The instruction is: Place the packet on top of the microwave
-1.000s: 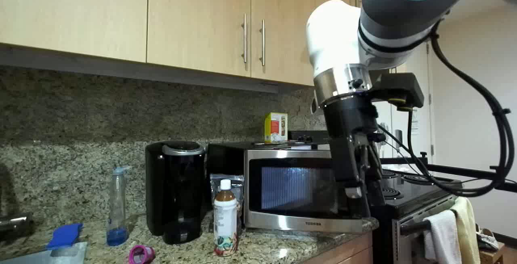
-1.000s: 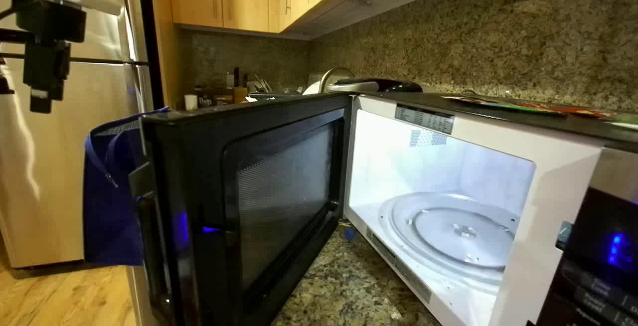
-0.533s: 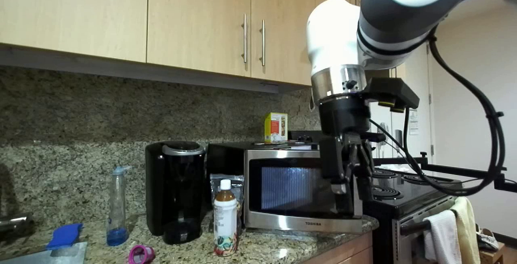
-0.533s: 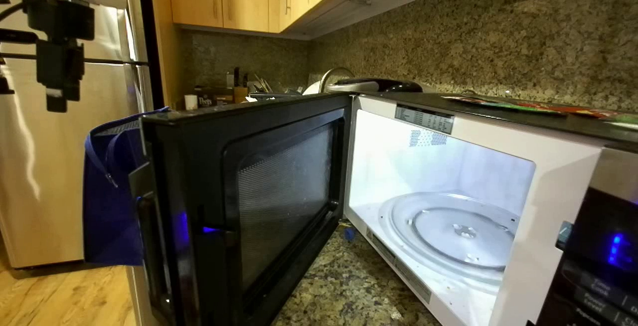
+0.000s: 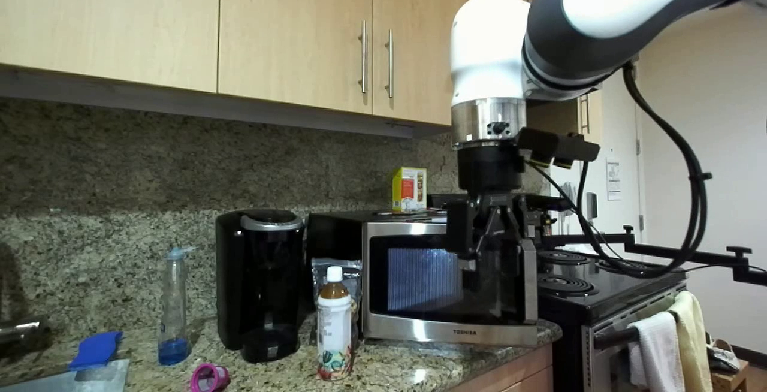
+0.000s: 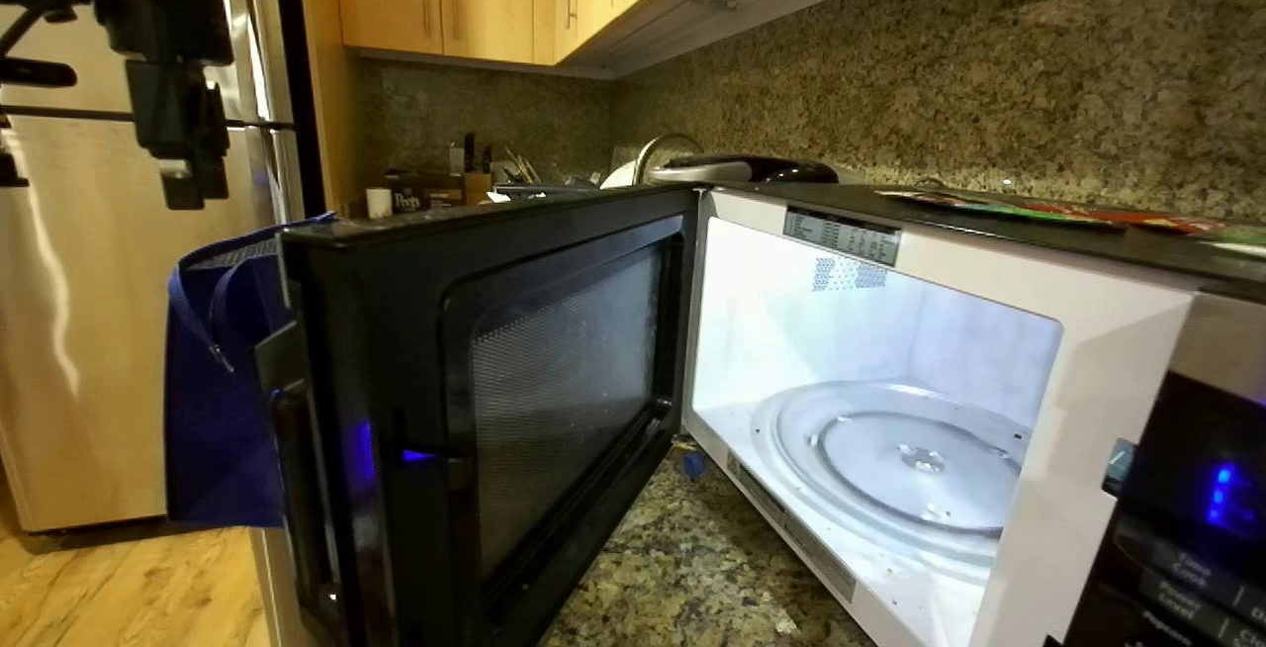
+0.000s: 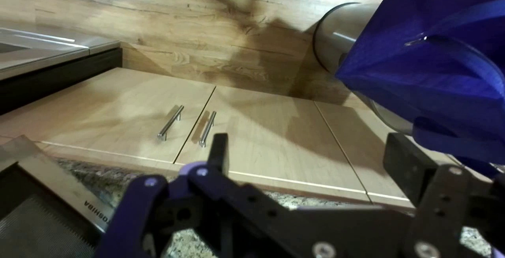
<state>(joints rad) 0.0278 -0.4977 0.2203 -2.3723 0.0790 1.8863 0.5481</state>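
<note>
Counter (image 5: 389, 369): packet (image 5: 353, 276) partly hidden behind btl (image 5: 334, 327) (details unclear).

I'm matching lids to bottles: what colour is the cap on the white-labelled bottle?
White. The bottle cap shows best in an exterior view.

Beside the black coffee maker (image 5: 271, 290), a white-capped bottle (image 5: 335, 331) on the granite table (image 5: 398, 368) partly hides the packet (image 5: 354, 275); the pincer (image 5: 494, 287) hangs, jaws apart, partly covering the Toshiba microwave (image 5: 422, 278).

Microwave door (image 6: 495, 410) juts out, with room above.
</note>
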